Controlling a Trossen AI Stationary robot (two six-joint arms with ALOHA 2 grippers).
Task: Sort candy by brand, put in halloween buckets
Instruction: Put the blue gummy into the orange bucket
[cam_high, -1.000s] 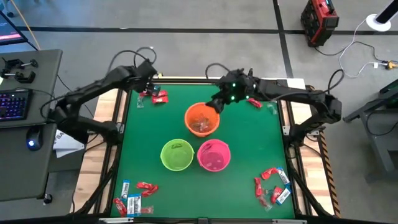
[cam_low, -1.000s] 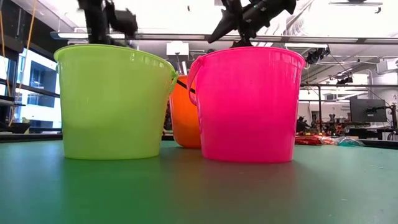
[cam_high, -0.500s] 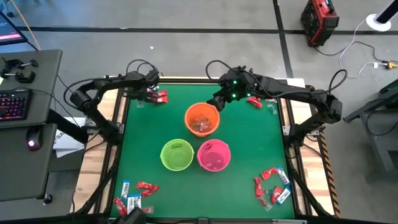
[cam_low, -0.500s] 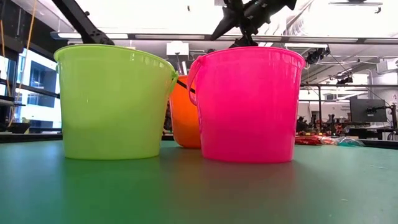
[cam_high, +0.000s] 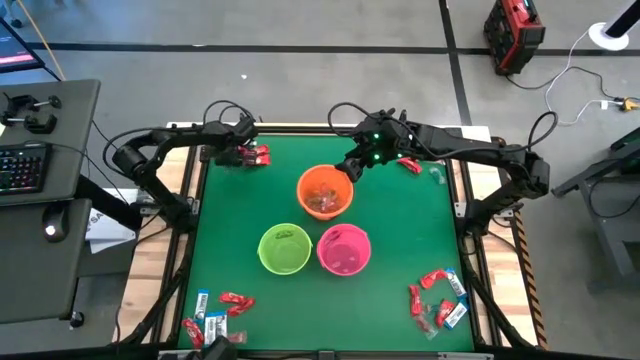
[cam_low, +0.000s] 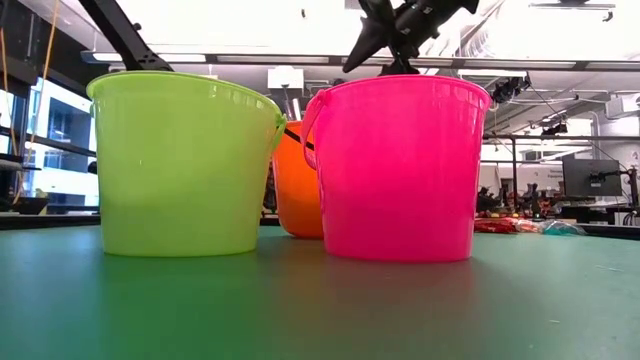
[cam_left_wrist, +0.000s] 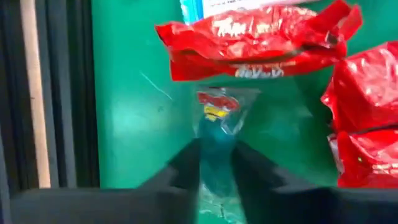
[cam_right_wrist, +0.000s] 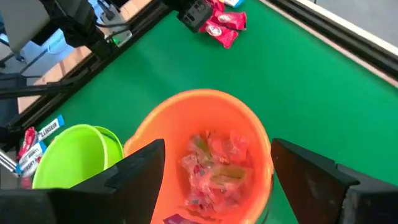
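My left gripper (cam_high: 240, 153) is down at the table's far left corner, closing on a clear-wrapped candy (cam_left_wrist: 217, 118) that lies among red-wrapped candies (cam_left_wrist: 255, 40). My right gripper (cam_high: 352, 168) hangs open above the far rim of the orange bucket (cam_high: 325, 192), its fingers wide apart in the right wrist view (cam_right_wrist: 217, 180). Several wrapped candies lie in the bottom of the orange bucket (cam_right_wrist: 214, 165). The green bucket (cam_high: 284, 248) and the pink bucket (cam_high: 344, 249) stand side by side nearer the front. My left gripper is closing on the clear-wrapped candy between its two fingers (cam_left_wrist: 186, 165) at the wrapper's end nearest them (cam_left_wrist: 216, 155). The fingers lie along the candy. Its labelled end (cam_left_wrist: 219, 109) points away from the fingers, toward a red wrapper, and the candy lies on the green mat.
More candy lies in heaps at the near left (cam_high: 215, 318), the near right (cam_high: 438, 298) and the far right (cam_high: 410, 165). The table's black frame (cam_left_wrist: 56, 93) runs close beside the left gripper. Green mat lies bare between the buckets and the heaps.
My left gripper has come down from above the table onto the candy heap at the far left corner, its arm stretching out low along the far edge. My right gripper has stayed above the orange bucket.
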